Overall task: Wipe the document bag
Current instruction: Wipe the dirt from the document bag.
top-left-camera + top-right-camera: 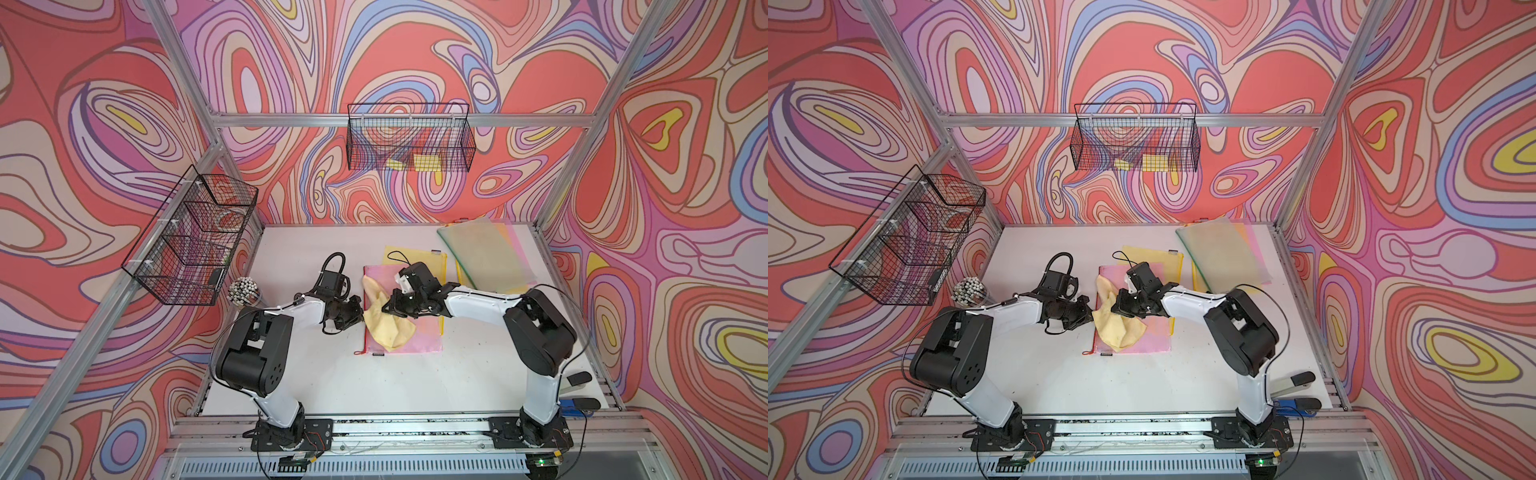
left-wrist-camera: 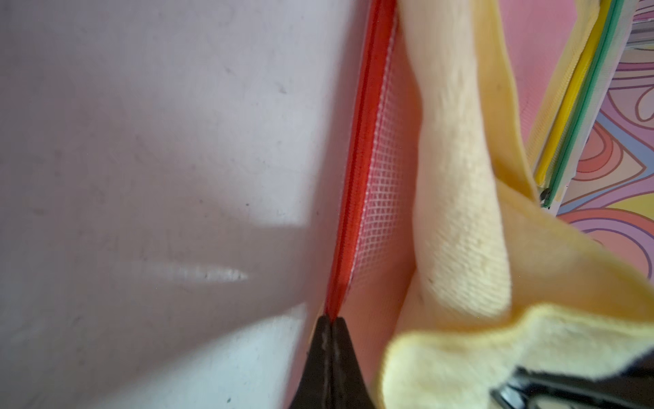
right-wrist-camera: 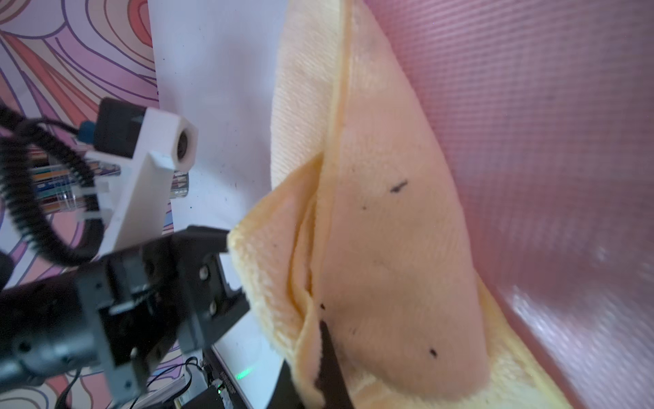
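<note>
Closest to us, our left gripper (image 2: 331, 331) pinches the red zipper edge (image 2: 355, 177) of the pink document bag (image 1: 419, 340) lying mid-way across the table (image 1: 332, 374), our right gripper (image 1: 387, 307) clamps the yellow cloth (image 1: 390, 332) onto it, so wiping seems underway, unfinished.

The right gripper (image 3: 320, 357) was clamped on a fold of the yellow microfibre cloth (image 3: 400, 248). The cloth carried a few dark specks and lay ahead of the jaws over the pink mesh document bag (image 3: 548, 159). Beside the jaws, the left gripper (image 3: 231, 272) met the cloth's edge above the white table (image 3: 219, 88), its tips hidden.
</note>
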Robot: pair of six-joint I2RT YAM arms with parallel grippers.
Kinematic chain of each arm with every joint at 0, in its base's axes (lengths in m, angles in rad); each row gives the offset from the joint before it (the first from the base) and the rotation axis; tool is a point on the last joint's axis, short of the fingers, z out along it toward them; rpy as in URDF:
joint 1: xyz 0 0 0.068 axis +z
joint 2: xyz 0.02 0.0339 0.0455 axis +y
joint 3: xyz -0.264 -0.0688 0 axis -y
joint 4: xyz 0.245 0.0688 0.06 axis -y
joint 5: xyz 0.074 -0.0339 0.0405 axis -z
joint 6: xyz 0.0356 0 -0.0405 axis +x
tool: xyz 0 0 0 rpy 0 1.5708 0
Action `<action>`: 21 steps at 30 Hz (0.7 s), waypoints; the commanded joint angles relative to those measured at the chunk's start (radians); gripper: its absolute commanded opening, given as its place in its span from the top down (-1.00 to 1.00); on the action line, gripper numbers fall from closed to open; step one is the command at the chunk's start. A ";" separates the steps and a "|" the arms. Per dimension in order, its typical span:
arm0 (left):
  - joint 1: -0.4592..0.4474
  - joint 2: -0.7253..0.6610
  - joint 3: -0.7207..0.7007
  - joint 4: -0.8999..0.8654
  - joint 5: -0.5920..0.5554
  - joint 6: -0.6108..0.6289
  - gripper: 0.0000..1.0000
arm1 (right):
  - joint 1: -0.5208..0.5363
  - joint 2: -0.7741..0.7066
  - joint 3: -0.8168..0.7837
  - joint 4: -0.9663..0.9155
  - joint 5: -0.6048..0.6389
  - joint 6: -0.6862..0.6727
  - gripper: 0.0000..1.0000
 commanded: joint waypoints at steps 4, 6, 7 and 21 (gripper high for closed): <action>0.004 -0.023 0.011 -0.018 0.001 0.000 1.00 | -0.071 0.120 0.025 -0.003 -0.018 -0.027 1.00; 0.005 -0.023 0.015 -0.026 0.000 0.005 1.00 | -0.139 0.099 -0.072 0.074 -0.066 -0.001 1.00; 0.004 -0.026 0.015 -0.029 -0.004 0.006 1.00 | -0.181 0.073 -0.133 0.109 -0.078 0.004 1.00; 0.004 0.006 0.022 -0.003 0.012 0.000 1.00 | -0.215 -0.029 -0.044 -0.038 -0.088 -0.098 1.00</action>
